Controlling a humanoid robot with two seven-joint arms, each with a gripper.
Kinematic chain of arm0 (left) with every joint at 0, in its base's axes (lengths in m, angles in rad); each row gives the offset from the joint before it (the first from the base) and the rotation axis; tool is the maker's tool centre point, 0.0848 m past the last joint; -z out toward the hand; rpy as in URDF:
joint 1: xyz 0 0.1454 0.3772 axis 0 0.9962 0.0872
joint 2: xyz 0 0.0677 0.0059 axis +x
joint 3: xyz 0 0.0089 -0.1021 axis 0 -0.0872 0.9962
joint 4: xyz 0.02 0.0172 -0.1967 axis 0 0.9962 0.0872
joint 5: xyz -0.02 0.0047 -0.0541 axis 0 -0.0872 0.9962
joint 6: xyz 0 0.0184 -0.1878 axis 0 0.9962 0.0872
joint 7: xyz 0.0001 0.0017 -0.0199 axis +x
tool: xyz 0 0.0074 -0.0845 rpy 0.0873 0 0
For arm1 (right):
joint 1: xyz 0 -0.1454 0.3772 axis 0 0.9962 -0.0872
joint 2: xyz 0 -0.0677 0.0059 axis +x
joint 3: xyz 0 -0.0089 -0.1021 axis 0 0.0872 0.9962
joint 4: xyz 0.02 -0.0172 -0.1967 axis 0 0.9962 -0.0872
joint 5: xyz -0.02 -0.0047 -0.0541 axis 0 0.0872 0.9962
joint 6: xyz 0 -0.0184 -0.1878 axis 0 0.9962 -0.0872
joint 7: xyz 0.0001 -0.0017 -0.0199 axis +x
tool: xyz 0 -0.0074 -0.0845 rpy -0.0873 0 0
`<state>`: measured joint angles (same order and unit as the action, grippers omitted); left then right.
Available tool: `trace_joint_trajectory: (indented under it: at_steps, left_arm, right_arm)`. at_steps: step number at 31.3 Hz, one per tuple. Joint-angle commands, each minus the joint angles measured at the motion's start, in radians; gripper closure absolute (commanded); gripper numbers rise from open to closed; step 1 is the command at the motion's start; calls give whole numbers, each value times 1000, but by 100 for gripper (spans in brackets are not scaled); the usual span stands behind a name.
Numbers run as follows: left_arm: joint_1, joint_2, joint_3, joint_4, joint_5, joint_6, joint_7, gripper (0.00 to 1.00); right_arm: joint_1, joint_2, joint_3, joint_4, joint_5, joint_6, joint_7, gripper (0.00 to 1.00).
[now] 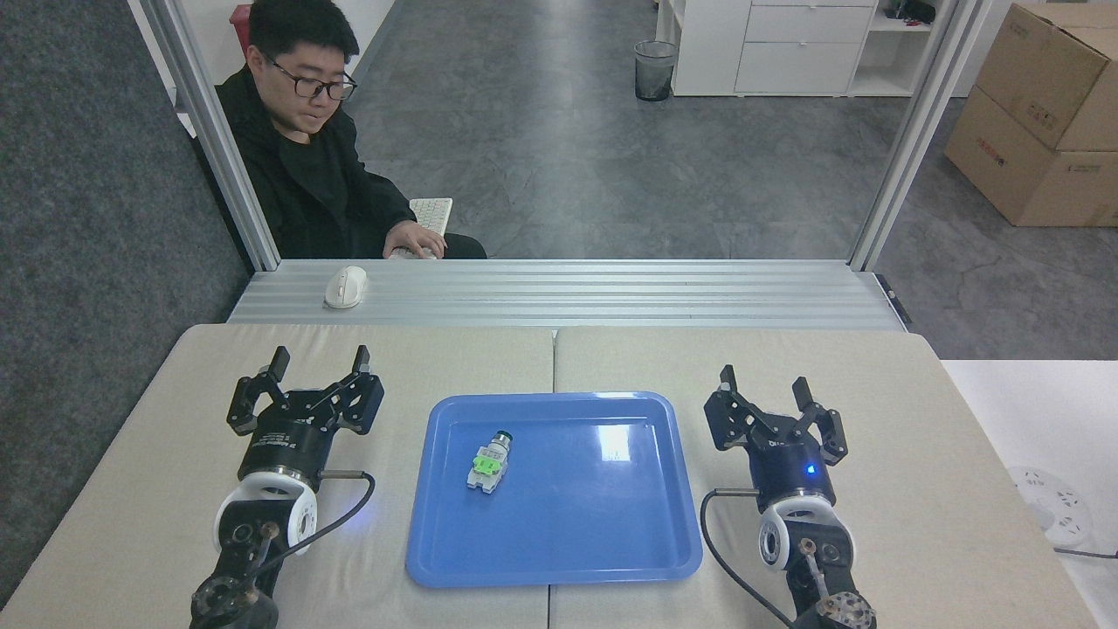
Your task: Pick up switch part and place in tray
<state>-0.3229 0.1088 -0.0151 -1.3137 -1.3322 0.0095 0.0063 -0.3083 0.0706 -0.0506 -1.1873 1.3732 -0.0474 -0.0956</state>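
The switch part lies inside the tray, in its left half and a little nearer to the far rim than to the near one, with the silver-black cylindrical end pointing toward the far side and the white body toward the robot; the green block sits in the middle of it. The tray rests at the centre of the desk, across the seam between the two beige pads, close to the near edge. The left gripper stands over the desk to the left of the tray, apart from it, its two fingers spread wide and holding nothing. The right gripper stands over the desk to the right of the tray, also apart from it, its fingers spread and empty too. Beyond the far edge of the desk, a white mouse lies on a ribbed metal ledge, and a person in dark clothes sits behind it with one hand on a keyboard.
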Motion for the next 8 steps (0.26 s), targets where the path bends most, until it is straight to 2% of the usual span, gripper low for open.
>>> trace_joint_trajectory:
  at_steps: [1, 8]
  left_arm:
    - [24, -43, 12, -56, -12, -6, -3, 1]
    - [28, -46, 12, -50, -15, -5, -2, 1]
  right_arm:
    - [0, 0, 0, 0, 3, 0, 0, 0]
    - [0, 0, 0, 0, 0, 0, 0, 0]
